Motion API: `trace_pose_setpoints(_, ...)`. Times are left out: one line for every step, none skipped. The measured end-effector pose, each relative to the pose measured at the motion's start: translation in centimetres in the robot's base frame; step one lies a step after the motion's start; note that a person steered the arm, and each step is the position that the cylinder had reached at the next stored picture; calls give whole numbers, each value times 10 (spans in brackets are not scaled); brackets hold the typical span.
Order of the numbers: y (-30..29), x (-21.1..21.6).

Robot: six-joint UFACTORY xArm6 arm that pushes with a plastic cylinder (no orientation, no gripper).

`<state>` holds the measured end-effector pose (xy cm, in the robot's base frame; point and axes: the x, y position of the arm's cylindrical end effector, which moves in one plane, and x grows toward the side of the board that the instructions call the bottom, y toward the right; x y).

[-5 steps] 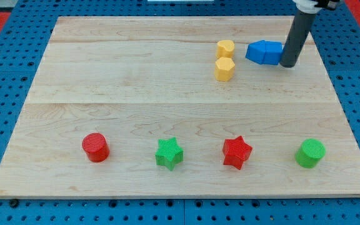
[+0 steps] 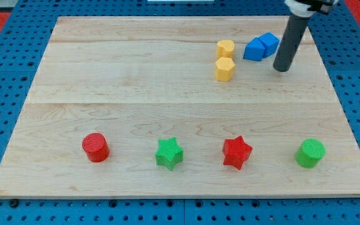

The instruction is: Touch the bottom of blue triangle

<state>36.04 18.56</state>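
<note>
Two blue blocks sit together near the view's top right. The left one [image 2: 254, 50] looks like the blue triangle, and the right one [image 2: 269, 42] looks like a cube touching it. My tip [image 2: 282, 67] rests on the board just right of and below the blue blocks, a small gap away from them. The dark rod rises from it to the view's top edge.
Two yellow blocks [image 2: 225, 48] [image 2: 224, 69] stand left of the blue pair. Along the view's bottom are a red cylinder [image 2: 95, 147], a green star [image 2: 169, 153], a red star [image 2: 237, 152] and a green cylinder [image 2: 310, 153]. The wooden board [image 2: 136, 81] lies on a blue pegboard.
My tip has moved slightly left and toward the view's bottom. The blue blocks have shifted and turned, the right one now sitting higher in the view.
</note>
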Motion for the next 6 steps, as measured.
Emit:
trace_pose_setpoints(-27, -9)
trace_pose_setpoints(-42, -31)
trace_pose_setpoints(-54, -44)
trace_pose_setpoints(-56, -44)
trace_pose_setpoints(-56, -36)
trace_pose_setpoints(-55, -31)
